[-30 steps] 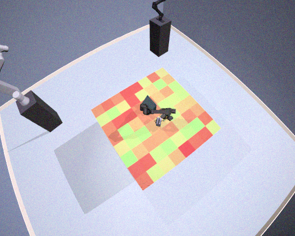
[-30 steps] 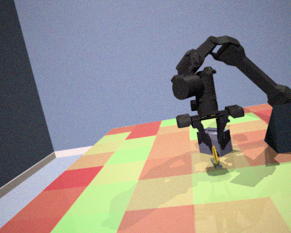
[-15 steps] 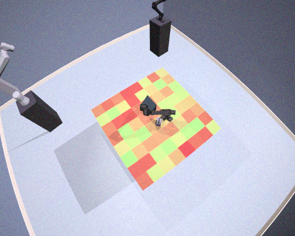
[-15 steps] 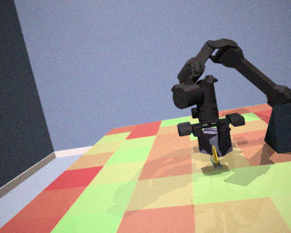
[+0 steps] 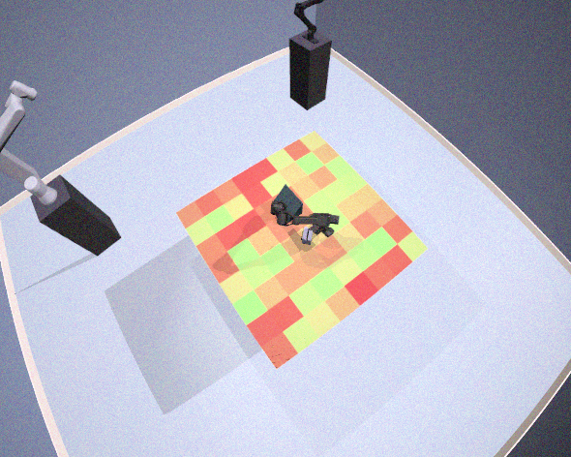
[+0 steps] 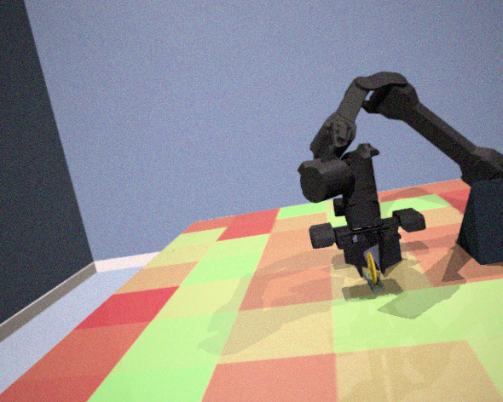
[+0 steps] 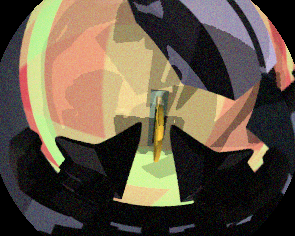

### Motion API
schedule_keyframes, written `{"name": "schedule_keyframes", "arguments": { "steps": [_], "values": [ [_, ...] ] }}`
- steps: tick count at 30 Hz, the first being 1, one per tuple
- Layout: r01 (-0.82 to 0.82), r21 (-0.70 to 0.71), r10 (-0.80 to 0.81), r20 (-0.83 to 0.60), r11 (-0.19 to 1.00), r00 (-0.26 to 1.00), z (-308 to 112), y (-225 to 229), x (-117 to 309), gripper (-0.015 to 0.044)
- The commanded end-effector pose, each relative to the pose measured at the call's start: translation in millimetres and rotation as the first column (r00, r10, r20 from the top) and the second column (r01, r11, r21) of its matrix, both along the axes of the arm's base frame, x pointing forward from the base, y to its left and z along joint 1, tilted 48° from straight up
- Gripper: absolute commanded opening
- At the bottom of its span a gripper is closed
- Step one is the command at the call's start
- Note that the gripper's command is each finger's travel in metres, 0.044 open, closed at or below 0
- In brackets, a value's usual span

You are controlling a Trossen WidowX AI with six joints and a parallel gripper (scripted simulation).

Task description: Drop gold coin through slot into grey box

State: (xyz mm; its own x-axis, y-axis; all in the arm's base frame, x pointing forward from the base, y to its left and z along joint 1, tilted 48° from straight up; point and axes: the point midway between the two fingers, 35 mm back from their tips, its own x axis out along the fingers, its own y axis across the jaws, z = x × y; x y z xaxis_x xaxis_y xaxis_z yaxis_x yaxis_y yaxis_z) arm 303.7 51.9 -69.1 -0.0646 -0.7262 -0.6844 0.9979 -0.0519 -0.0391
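The gold coin (image 6: 371,267) (image 7: 159,136) stands on edge in the dark-green holder (image 6: 378,287) (image 7: 158,93). My gripper (image 6: 372,274) (image 7: 156,127) points down over it, open, with one finger on each side of the coin. In the wrist view a gap shows between the coin and each finger. The grey box (image 5: 307,235) (image 7: 215,15) stands close beside the holder; its lid shows a dark slot in the wrist view. In the exterior view the gripper hides most of the box. In the top view the coin is hidden by the arm.
The arm's dark base block (image 5: 286,197) (image 6: 492,224) stands near the box on the patchwork mat (image 5: 276,314) (image 6: 282,371). Two pedestals (image 5: 307,74) (image 5: 79,216) with other arms stand off the mat, far from the coin.
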Motion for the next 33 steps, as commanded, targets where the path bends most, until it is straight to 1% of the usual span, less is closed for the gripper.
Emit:
{"name": "schedule_keyframes", "arguments": {
  "steps": [1, 2, 8, 19, 33],
  "values": [
    [-0.004, -0.004, 0.004, -0.003, 1.000, 1.000, -3.2, -4.4, -1.3, 0.0161],
    [-0.004, -0.004, 0.004, -0.003, 1.000, 1.000, -3.4, -4.6, -1.4, 0.0161],
    [-0.004, -0.004, 0.004, -0.003, 1.000, 1.000, -3.4, -4.6, -1.4, 0.0003],
    [-0.004, -0.004, 0.004, -0.003, 1.000, 1.000, -2.4, -3.3, -1.0, 0.0000],
    [-0.005, 0.000, 0.005, -0.003, 1.000, 1.000, 19.2, 22.7, 4.3, 0.0000]
  ]
}}
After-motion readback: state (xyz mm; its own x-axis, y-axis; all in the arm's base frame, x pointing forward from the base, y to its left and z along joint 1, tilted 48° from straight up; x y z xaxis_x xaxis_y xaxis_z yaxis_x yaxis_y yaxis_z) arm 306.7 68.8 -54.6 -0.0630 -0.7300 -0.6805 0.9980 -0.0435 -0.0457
